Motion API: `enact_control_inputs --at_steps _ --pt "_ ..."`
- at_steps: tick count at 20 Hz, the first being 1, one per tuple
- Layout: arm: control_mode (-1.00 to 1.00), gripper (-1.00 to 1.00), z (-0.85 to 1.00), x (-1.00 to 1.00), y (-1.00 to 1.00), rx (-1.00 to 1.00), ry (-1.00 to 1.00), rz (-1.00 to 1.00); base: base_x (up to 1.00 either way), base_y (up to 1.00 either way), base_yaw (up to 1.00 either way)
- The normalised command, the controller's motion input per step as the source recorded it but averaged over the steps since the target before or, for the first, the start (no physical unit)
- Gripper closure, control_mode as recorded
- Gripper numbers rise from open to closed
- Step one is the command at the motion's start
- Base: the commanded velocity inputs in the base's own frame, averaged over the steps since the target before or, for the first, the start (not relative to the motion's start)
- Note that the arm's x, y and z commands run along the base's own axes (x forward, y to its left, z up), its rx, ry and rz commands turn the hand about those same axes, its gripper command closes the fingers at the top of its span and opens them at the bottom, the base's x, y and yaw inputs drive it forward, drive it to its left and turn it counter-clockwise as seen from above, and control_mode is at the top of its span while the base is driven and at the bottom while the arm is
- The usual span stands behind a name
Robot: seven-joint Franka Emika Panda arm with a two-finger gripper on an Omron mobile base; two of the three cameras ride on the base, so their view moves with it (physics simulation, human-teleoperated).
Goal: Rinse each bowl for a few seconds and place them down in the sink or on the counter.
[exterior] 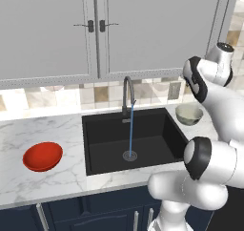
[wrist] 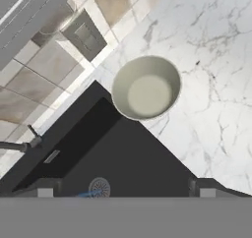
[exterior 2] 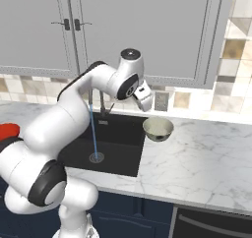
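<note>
The cream-white bowl (exterior: pixel 189 114) (exterior 2: pixel 158 128) (wrist: pixel 146 87) stands upright and empty on the counter (exterior: pixel 57 130) just right of the sink's back corner. On the counter left of the sink (exterior: pixel 143 134) (wrist: pixel 103 148) rests the red bowl (exterior: pixel 43 156), whose edge (exterior 2: pixel 8 131) peeks out behind the arm. My gripper (exterior 2: pixel 146 104) (wrist: pixel 124 188) hovers high above the sink's right rear corner, pointing down. It is open, its fingertips (wrist: pixel 44 188) wide apart with nothing between them, and the cream bowl lies a little ahead of them.
Water runs from the grey gooseneck faucet (exterior: pixel 127 94) (wrist: pixel 19 144) in a thin blue stream onto the drain (exterior: pixel 129 154) (exterior 2: pixel 96 157) (wrist: pixel 99 187). A wall outlet (exterior 2: pixel 161 101) (wrist: pixel 86 35) sits on the tiled backsplash behind the cream bowl. Grey upper cabinets (exterior: pixel 95 29) hang overhead. Bare marble (exterior 2: pixel 206 158) spreads right of the bowl.
</note>
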Motion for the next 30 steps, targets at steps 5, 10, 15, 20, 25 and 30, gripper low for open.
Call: enact_control_inputs --at_steps 5,10,15,20,25,30 --pt "-1.00 -1.00 0.22 -0.07 0.41 0.00 0.14 0.13 0.00 0.00 0.00" --pt "-1.00 -1.00 0.14 -0.08 0.42 0.00 0.13 0.13 0.00 0.00 0.00" --pt "-1.00 -1.00 0.00 -0.10 0.49 0.00 0.07 0.12 0.00 0.00 0.00" --pt "-1.00 -1.00 -0.01 -0.02 0.53 0.00 0.01 0.08 0.00 0.00 0.00" --pt "-1.00 -1.00 -0.06 -0.08 0.60 -0.01 0.00 0.05 0.00 0.00 0.00" --pt "-1.00 -1.00 -0.09 -0.10 0.61 0.00 0.00 0.04 0.00 0.00 0.00"
